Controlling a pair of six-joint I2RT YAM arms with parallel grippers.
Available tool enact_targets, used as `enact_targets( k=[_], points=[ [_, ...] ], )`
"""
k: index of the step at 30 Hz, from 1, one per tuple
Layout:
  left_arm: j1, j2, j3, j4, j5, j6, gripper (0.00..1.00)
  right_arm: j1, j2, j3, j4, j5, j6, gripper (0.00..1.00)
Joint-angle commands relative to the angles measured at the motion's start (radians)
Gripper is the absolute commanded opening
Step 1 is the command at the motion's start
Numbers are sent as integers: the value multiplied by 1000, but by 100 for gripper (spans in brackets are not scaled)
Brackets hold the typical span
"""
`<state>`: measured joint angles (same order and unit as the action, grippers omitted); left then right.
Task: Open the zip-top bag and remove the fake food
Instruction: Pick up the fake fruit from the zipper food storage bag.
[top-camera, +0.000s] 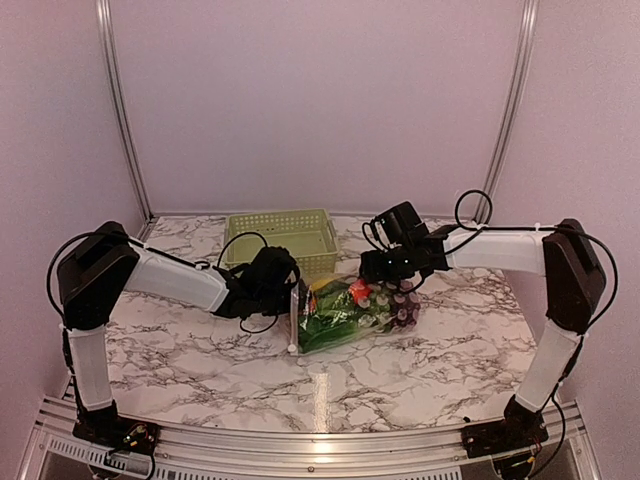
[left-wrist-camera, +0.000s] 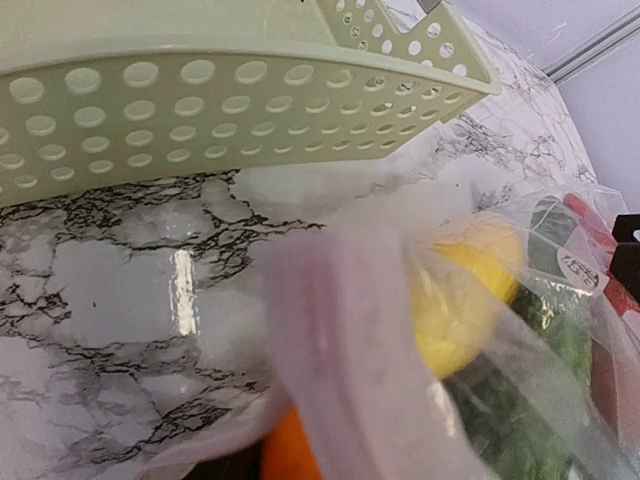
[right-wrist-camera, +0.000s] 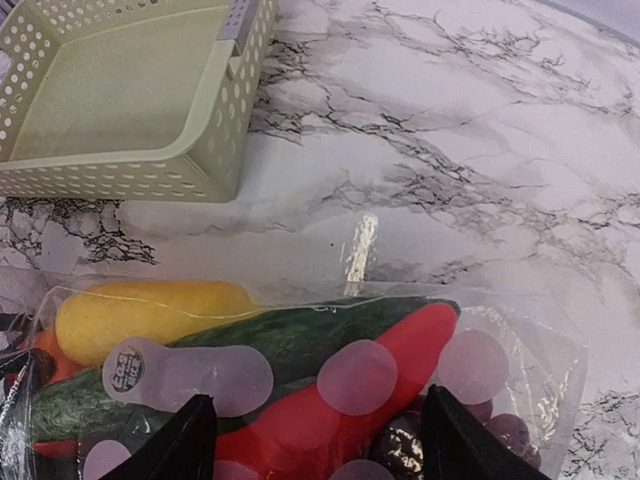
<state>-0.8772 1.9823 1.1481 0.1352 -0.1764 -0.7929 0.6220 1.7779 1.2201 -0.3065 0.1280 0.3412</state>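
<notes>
Zip-top bag (top-camera: 340, 320) lies betw. both grippers, fake food (right-wrist-camera: 400, 350) inside. Right gripper (right-wrist-camera: 318, 395) spread, bag just under its tips; left gripper (top-camera: 288, 292) at zip strip (left-wrist-camera: 340, 340) — can't tell if pinching. Bag prob. soft, slippery, light — grab strip.

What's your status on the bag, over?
Left hand at zip edge of zip-top bag, grip unclear. Right hand open over bag. Fake food inside. Basket close behind.

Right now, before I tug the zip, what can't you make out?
Left gripper: top view, fingers hidden under its own wrist; absent from left wrist view, grip unclear.
Zip strip: left wrist view, blurred near lens; sealed or open unclear.
Right gripper: right wrist view, fingertips in view at bottom edge; contact with zip-top bag unclear.
</notes>
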Motion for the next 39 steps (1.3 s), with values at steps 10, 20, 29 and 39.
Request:
enact_targets(
  k=[10,20,29,39],
  points=[
    [2,-161,-113,-23,2,42,40,-19,35,25,-80,4,-21,68],
    [13,-190,-153,25,27,53,40,-19,52,46,-88,-2,-21,68],
    [13,-251,-195,31,70,53,40,-28,95,86,-88,0,-9,68],
    [22,-337,-271,21,20,41,40,-33,147,151,-94,-13,3,68]
  ],
)
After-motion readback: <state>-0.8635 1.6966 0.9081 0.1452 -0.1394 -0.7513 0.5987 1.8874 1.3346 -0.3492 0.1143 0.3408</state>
